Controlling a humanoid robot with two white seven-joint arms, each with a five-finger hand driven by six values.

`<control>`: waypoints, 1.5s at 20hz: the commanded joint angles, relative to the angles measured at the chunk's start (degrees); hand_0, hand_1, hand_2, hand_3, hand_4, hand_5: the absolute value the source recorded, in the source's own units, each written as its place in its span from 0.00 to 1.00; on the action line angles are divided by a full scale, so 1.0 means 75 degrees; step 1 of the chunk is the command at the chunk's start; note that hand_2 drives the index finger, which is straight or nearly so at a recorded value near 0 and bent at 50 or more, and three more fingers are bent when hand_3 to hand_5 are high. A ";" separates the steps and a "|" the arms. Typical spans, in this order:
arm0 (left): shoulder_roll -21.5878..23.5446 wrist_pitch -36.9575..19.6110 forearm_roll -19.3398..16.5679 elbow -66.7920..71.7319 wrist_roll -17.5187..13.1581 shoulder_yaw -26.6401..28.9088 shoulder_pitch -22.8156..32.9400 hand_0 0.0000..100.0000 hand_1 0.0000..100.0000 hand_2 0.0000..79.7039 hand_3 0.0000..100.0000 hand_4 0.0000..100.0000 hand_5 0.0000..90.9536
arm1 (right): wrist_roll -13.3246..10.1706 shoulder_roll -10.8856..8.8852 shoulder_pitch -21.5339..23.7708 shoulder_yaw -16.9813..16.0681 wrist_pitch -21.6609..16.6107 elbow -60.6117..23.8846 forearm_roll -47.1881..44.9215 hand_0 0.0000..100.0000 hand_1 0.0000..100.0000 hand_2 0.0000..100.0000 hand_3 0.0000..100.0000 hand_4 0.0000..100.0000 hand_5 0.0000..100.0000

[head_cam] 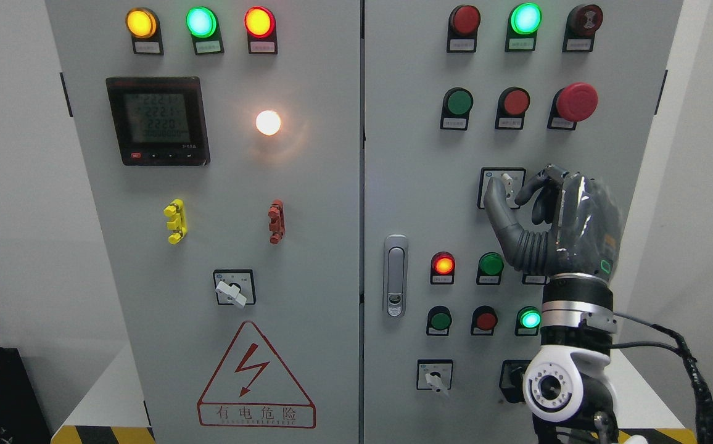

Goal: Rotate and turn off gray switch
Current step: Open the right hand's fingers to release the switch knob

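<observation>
The gray rotary switch point(506, 180) sits on a black-framed plate on the right cabinet door point(406, 185), its pale knob pointing up. My right hand point(506, 197) comes up from the lower right and is at the switch. The thumb point(493, 200) is at the knob's lower left and the curled index finger point(532, 188) at its right, pinching around its base. The other fingers are curled behind. The left hand is out of view.
Push buttons and lit lamps surround the switch, with a red mushroom stop button point(576, 101) above right. A door handle point(395, 275) is to the left. Other rotary switches point(234, 290) point(435, 377) sit lower, and a meter point(157, 120) is on the left door.
</observation>
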 commanded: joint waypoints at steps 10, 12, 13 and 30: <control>-0.0003 0.0001 0.0152 -0.0187 -0.0031 0.0059 -0.0070 0.12 0.39 0.00 0.00 0.00 0.00 | -0.0456 -0.1532 0.1784 -0.0251 -0.2276 -0.1695 -0.0012 0.28 0.36 0.57 0.86 0.76 0.75; 0.0009 0.0001 0.0152 -0.0187 -0.0031 0.0059 -0.0070 0.12 0.39 0.00 0.00 0.00 0.00 | -0.0445 -0.1651 0.2019 -0.0357 -0.2746 -0.1765 -0.0023 0.28 0.36 0.53 0.73 0.63 0.65; -0.0003 0.0001 0.0152 -0.0187 -0.0031 0.0059 -0.0070 0.12 0.39 0.00 0.00 0.00 0.00 | -0.0398 -0.1662 0.2113 -0.0358 -0.2841 -0.1789 -0.0023 0.29 0.35 0.47 0.58 0.46 0.47; -0.0003 0.0001 0.0152 -0.0187 -0.0031 0.0059 -0.0070 0.12 0.39 0.00 0.00 0.00 0.00 | 0.0083 -0.2120 0.2630 -0.0404 -0.3006 -0.1813 -0.0058 0.28 0.18 0.02 0.01 0.00 0.00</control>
